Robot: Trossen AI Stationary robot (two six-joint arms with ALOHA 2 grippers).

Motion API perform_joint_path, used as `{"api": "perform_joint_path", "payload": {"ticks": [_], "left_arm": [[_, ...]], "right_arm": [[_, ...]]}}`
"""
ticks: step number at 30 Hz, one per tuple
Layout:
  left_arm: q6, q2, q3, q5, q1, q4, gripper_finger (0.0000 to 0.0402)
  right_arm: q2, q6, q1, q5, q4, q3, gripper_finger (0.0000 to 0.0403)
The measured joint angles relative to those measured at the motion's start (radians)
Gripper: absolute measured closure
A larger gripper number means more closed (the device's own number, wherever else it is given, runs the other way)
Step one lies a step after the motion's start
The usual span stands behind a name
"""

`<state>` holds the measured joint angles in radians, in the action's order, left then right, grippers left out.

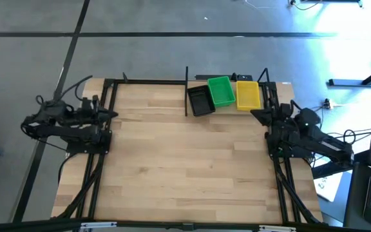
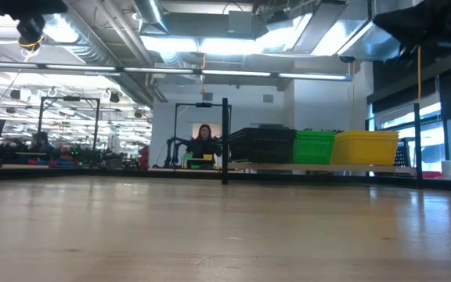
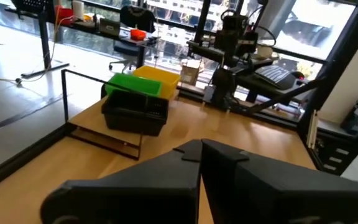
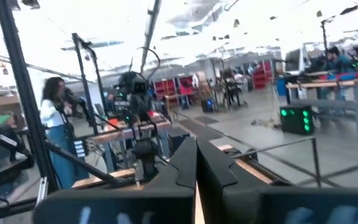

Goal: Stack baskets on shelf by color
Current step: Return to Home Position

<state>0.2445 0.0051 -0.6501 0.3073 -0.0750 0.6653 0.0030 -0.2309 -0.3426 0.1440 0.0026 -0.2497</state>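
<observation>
1. Baskets [image 2: 313, 147] sit on the shelf [image 2: 272, 166] at the table's [image 1: 185, 161] far edge: black stack [image 1: 201, 100], green stack [image 1: 221, 91], yellow stack [image 1: 248, 95], left to right.
2. Left gripper [image 3: 201, 144] moves above the left edge, fingers pressed together, empty.
3. Right gripper [image 4: 196, 144] moves above the right edge, near the yellow stack, fingers together, empty.

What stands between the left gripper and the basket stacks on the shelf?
Only the shelf's black end post, which stands on the left gripper side of the black stack. The green stack and yellow stack sit beyond. Nothing else shows on the tabletop between them.
</observation>
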Motion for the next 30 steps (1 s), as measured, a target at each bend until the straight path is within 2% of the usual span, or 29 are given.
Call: {"api": "perform_joint_path", "payload": {"ticks": [6, 10, 18, 24, 30], "left_arm": [[-0.085, 0.0, 0.129, -0.022, 0.0, -0.183, 0.0401], [-0.095, 0.0, 0.205, -0.052, 0.0, -0.272, 0.0401], [-0.102, 0.0, 0.341, -0.071, 0.0, -0.458, 0.0401], [-0.146, 0.0, 0.441, -0.071, 0.0, -0.577, 0.0401], [-0.206, 0.0, 0.574, -0.093, 0.0, -0.775, 0.0402]], "right_arm": [[0.0, 0.0, 0.0, 0.036, 0.219, 0.158, 0.0403], [0.0, 0.004, 0.0, 0.039, 0.292, 0.237, 0.0403], [0.004, 0.106, 0.0, 0.066, 0.259, 0.243, 0.0403], [0.004, 0.111, 0.0, 0.069, 0.255, 0.243, 0.0403], [0.004, 0.11, 0.0, 0.087, 0.238, 0.243, 0.0403]]}}
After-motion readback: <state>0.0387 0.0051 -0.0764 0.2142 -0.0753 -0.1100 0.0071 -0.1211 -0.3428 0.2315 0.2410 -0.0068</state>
